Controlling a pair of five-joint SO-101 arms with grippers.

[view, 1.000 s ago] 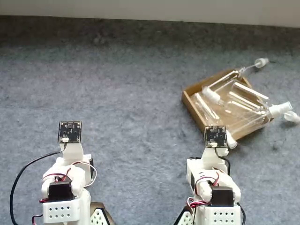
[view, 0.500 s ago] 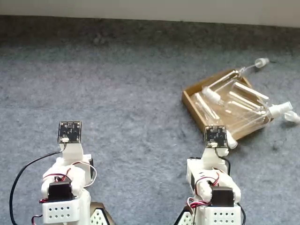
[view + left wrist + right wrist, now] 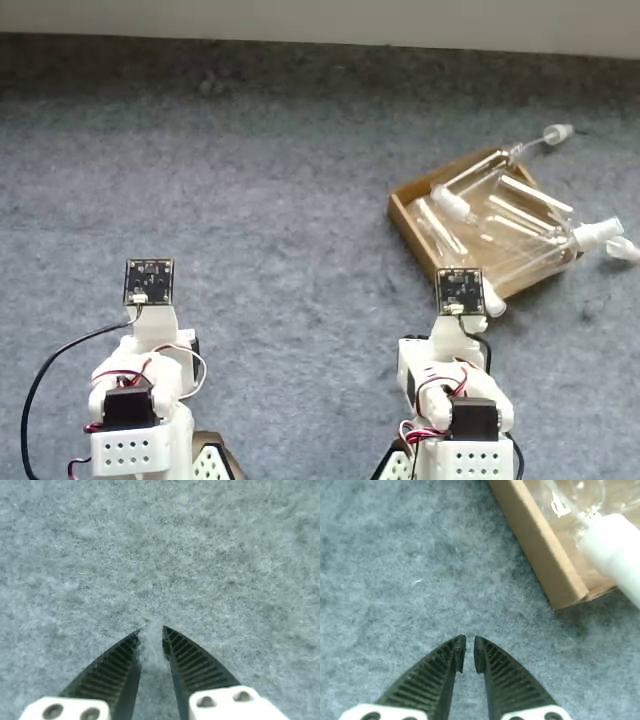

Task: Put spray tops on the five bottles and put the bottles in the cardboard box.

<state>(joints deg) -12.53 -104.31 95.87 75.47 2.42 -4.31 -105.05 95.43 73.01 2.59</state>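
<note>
At left, above bare grey tabletop (image 3: 250, 200), left claw (image 3: 150, 632) clenched, with nothing between the fingers. Further right, right claw (image 3: 470, 641) clenched too and without load, near a corner of the box (image 3: 408, 222). Inside the box, clear bottles (image 3: 500, 215) lying crosswise, with white spray tops (image 3: 450, 205) on, two necks over the rim at the far and right sides.

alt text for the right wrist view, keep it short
The right gripper, jaws nearly shut and empty, hangs over grey carpet. Beyond it lies a corner of the cardboard box holding a clear bottle with a white spray top.
</note>
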